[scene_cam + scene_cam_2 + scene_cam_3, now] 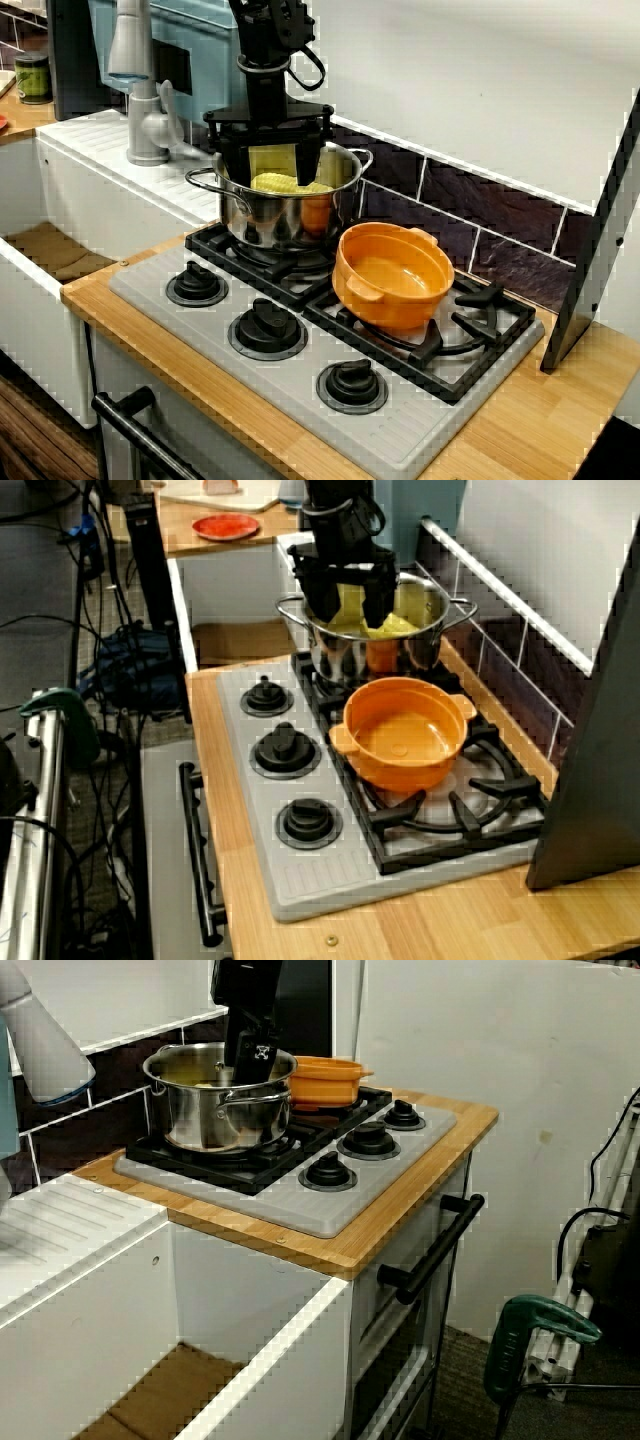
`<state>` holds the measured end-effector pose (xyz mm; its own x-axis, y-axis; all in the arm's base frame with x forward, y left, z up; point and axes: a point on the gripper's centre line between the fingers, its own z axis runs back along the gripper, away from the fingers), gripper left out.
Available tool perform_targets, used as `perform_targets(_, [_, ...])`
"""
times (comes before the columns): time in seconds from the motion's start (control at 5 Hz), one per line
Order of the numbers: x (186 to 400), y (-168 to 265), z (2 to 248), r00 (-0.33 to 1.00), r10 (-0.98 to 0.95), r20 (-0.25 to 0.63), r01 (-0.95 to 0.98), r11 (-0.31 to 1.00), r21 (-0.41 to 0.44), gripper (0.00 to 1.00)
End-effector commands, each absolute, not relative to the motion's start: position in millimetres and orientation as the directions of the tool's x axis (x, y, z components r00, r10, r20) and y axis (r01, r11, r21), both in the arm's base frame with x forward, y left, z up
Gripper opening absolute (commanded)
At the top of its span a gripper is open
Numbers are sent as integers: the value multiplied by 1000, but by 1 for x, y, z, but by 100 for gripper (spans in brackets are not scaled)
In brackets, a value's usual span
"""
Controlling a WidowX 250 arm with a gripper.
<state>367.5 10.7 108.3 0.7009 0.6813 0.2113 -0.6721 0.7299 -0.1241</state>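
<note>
A steel pot (262,222) stands on the back left burner of a toy stove (300,400). Yellow corn (285,184) lies inside it. My black gripper (270,180) reaches straight down into the pot, open, with its fingers a little to the left of the corn. In the view from the front, the gripper (350,615) hangs over the steel pot (420,650) and partly covers the corn (397,627). From the side, the gripper (245,1065) dips behind the pot's rim (215,1110), so its fingertips are hidden. An empty orange pot (395,280) sits on the burner next to the steel pot.
Three black knobs (267,330) line the stove's front. A white sink (60,255) and grey faucet (140,90) lie to the left. A dark tiled backsplash (480,215) runs behind the stove. A leaning metal panel (595,250) stands at right. An oven handle (430,1260) juts out below.
</note>
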Motion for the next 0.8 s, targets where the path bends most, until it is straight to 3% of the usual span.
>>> perform_targets(0.0, [368, 11, 108, 701, 681, 211, -672, 730, -124, 100])
perform_targets(0.6, [367, -4, 121, 734, 634, 244, -628, 770, -112, 100])
